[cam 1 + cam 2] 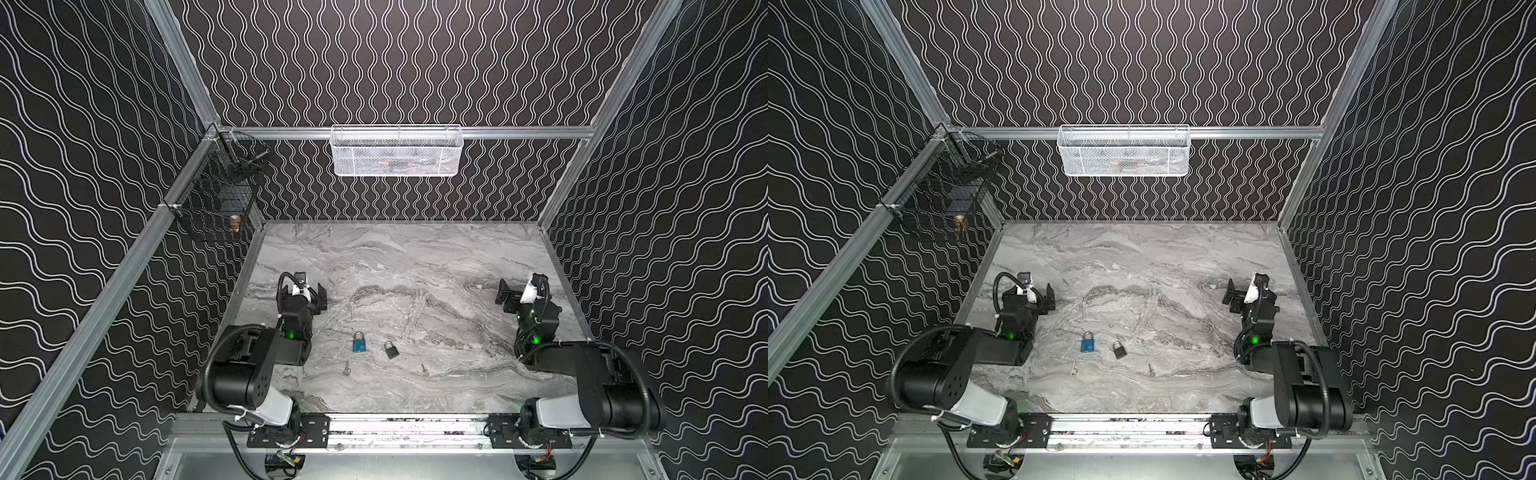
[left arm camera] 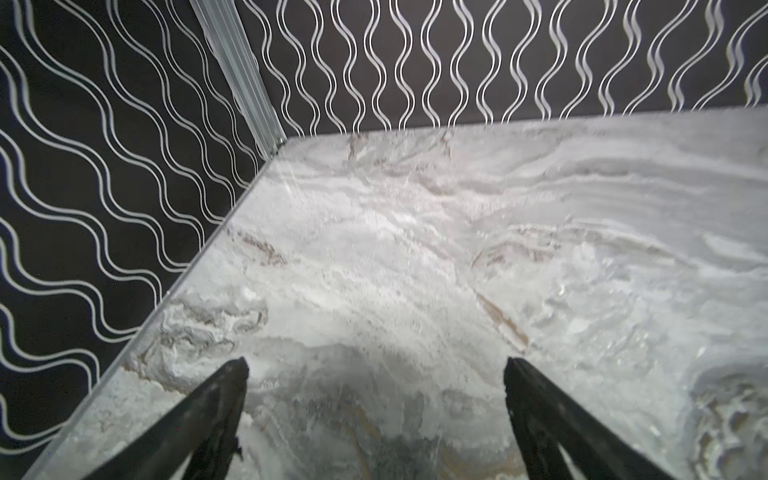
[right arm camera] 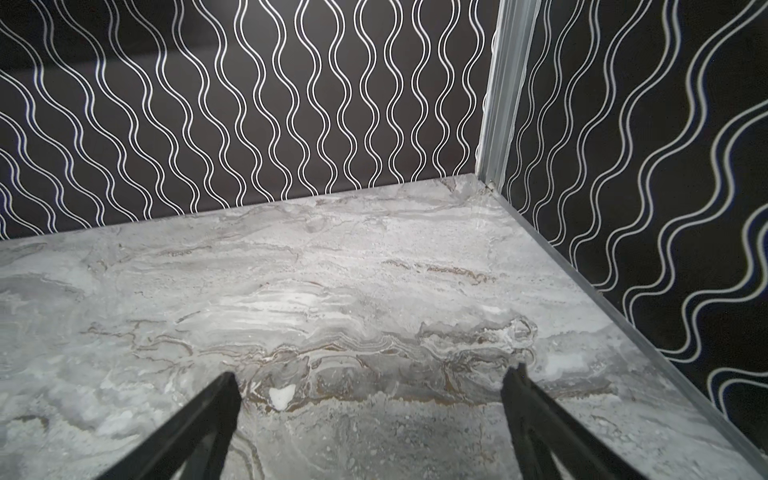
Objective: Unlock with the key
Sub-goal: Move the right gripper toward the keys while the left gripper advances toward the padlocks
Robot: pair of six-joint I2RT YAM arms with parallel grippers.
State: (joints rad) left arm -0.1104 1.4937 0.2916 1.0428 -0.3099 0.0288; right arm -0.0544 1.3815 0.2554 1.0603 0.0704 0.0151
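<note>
The black wire basket [image 1: 216, 195] is holding a brass piece [image 1: 235, 224], with little else readable. The left gripper [image 2: 376, 368] is spreading its fingers apart. A faint silver key [image 1: 346, 367], blue padlock [image 1: 360, 343], black padlock [image 1: 391, 350] and barely visible dark key [image 1: 424, 369] are lying between the arms. The white mesh basket [image 1: 397, 151] is blurring its contents. The right gripper [image 3: 376, 374] is gaping too.

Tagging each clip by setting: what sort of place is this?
Likely a lab robot cell, not a home: aluminium frame, wavy-patterned wall panels, marble-look tabletop.

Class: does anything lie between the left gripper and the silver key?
Nothing visible does: only bare tabletop separates the open left gripper from the silver key; the blue padlock sits just beside that path.
</note>
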